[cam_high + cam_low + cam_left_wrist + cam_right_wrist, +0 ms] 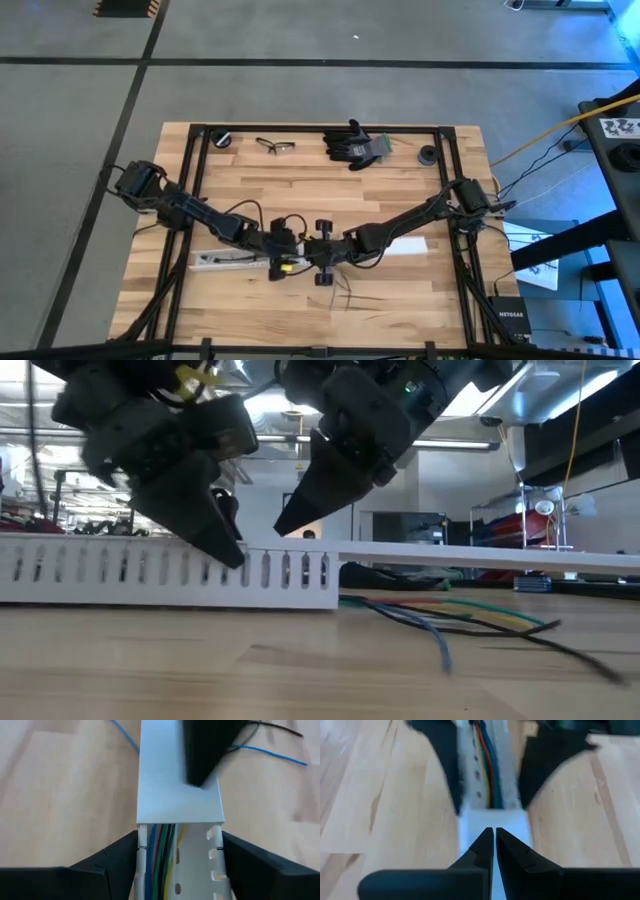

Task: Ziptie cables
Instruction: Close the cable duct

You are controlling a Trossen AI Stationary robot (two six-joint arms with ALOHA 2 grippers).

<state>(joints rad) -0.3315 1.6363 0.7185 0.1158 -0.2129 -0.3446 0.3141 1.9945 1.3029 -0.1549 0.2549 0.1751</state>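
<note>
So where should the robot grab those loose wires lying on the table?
Probably near the white tray end, where the wires lie bunched together; farther out they fan apart. Come from above, pinching across the bunch, since they lie flat on the table.

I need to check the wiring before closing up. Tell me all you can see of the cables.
The cables are thin coloured wires, blue, green, red, yellow and dark, lying side by side along the slotted white duct. A flat white lid hides their middle. Past the duct's end they splay loose over the wooden table. The left gripper straddles the duct; neither gripper touches them.
</note>
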